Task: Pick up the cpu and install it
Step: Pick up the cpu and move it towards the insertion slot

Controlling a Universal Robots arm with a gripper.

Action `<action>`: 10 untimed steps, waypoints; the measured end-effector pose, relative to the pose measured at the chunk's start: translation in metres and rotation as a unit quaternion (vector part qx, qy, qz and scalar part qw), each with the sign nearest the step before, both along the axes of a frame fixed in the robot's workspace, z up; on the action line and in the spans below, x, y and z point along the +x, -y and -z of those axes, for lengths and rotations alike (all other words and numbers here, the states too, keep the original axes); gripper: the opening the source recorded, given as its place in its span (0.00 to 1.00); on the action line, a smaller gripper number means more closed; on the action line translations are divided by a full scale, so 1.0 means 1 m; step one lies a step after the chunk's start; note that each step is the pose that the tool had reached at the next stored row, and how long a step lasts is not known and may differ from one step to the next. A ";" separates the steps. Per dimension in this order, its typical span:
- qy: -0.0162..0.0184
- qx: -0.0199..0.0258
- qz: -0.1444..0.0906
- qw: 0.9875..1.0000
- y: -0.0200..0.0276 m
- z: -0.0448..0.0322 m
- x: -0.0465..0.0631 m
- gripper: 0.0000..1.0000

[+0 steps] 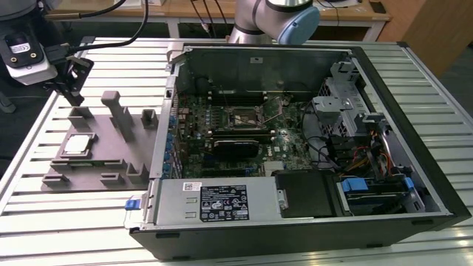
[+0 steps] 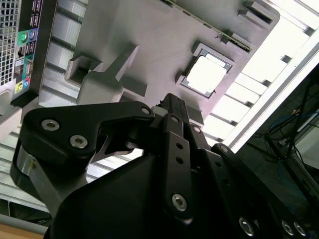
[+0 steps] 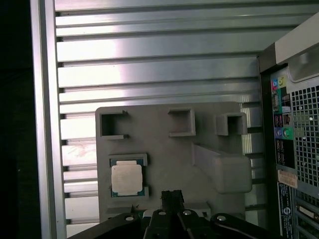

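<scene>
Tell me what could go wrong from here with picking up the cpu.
The cpu sits in a shallow recess of the grey tray; the gripper is off to its side, so a misaligned descent might hit the recess rim. The tray's tall post stands close by and could catch the gripper. Carrying it over the case wall could bump it.

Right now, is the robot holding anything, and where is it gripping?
Nothing is held. The cpu lies in the grey tray, apart from the gripper.
</scene>
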State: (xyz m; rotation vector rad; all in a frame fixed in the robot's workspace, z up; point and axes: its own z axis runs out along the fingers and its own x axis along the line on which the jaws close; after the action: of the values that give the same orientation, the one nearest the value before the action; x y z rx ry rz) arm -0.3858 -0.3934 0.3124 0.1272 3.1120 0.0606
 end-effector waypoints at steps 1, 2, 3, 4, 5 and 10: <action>0.000 0.000 0.000 1.000 0.0000 0.0000 0.000 0.11; 0.000 0.000 0.000 1.000 0.0000 0.0000 0.000 0.11; 0.000 0.000 0.000 1.000 0.0000 0.0000 0.000 0.11; 0.000 0.000 0.000 1.000 0.0000 0.0001 0.000 0.11; 0.000 0.000 0.000 1.000 0.0000 0.0002 0.000 0.11; 0.000 0.000 0.000 1.000 0.0001 0.0009 -0.004 0.11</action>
State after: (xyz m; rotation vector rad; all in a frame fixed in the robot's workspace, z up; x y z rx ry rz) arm -0.3901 -0.3935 0.3115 0.1285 3.1116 0.0607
